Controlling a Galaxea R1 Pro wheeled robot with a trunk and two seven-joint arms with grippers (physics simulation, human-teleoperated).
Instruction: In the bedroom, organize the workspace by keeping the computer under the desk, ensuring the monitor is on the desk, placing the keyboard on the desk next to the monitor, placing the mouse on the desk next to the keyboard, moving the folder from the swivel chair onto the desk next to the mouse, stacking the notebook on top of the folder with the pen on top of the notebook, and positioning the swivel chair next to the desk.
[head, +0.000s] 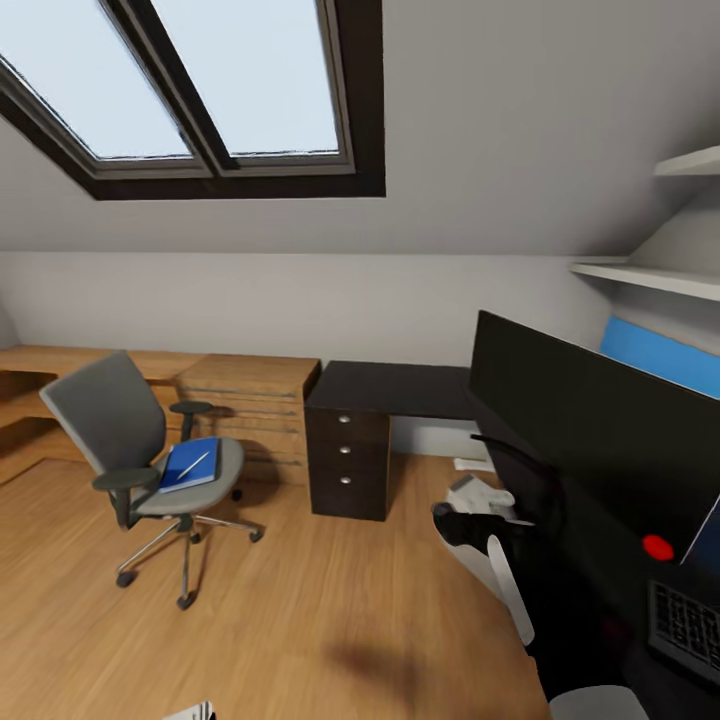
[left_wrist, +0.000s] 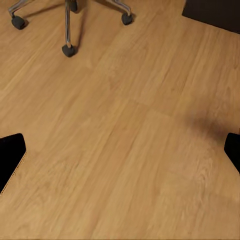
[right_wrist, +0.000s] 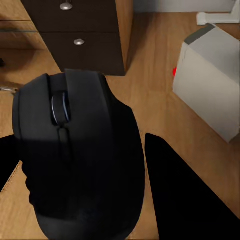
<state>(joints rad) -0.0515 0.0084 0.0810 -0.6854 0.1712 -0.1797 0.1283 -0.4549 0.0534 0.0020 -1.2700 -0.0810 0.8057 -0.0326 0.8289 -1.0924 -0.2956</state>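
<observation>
The black mouse (right_wrist: 80, 150) sits between the fingers of my right gripper (right_wrist: 95, 175), which is shut on it above the wood floor. In the head view that gripper (head: 462, 522) hangs beside the desk (head: 400, 385), near the pale grey computer (head: 472, 493) on the floor, whose red light spot shows in the right wrist view (right_wrist: 210, 85). The wide black monitor (head: 600, 430) stands on the desk at the right, the keyboard (head: 685, 625) in front of it. The swivel chair (head: 120, 430) stands out on the floor at the left, carrying the blue folder (head: 190, 465) and a pen (head: 195, 466). My left gripper (left_wrist: 120, 150) is open over bare floor. The notebook is out of view.
The black three-drawer unit (head: 348, 460) stands under the desk's left end, with a light wooden drawer chest (head: 250, 405) against it. The chair's casters (left_wrist: 68, 50) lie just beyond my left gripper. White shelves (head: 650, 275) hang at the right. A small grey-white object (head: 192, 712) is cut off by the head view's lower edge.
</observation>
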